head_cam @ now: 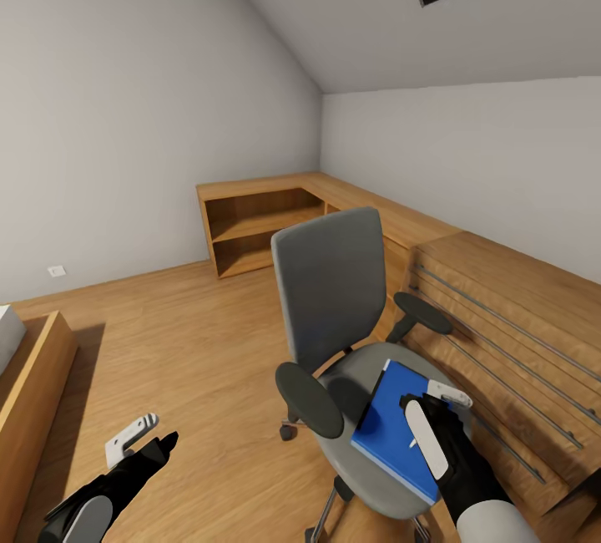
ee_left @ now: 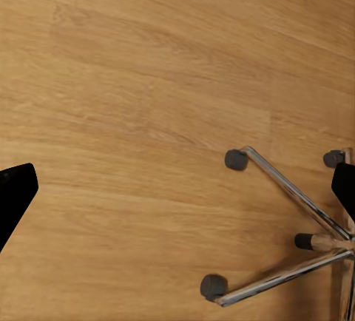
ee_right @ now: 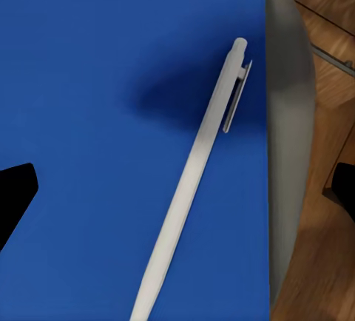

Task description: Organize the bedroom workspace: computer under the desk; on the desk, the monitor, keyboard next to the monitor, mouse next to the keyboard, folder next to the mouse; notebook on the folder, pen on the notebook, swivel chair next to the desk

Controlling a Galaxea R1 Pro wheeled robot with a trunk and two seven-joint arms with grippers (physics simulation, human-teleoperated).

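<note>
Here we face a bedroom corner with a wood floor [head_cam: 184, 334], and a low light-wood shelf unit [head_cam: 259, 221] runs along the far walls and turns toward us on the right. Before it stands the chair [head_cam: 330, 288], its grey back upright and its black armrests out to either side; in the left wrist view we see its chrome base [ee_left: 296, 240] and dark casters on the floor.

On the seat lies the folder [head_cam: 388, 434], flat and bright blue, covering much of the cushion, with grey seat showing along one side. The pen [ee_right: 194, 177] lies on the folder, touching it, with its clip end toward the seat edge.

Our right gripper [head_cam: 434, 422] hangs just above the folder and pen, its fingers spread wide to both sides of the pen and gripping nothing. Our left gripper [head_cam: 142, 443] hovers over bare floor to the left of the chair, jaws also apart and empty.
</note>
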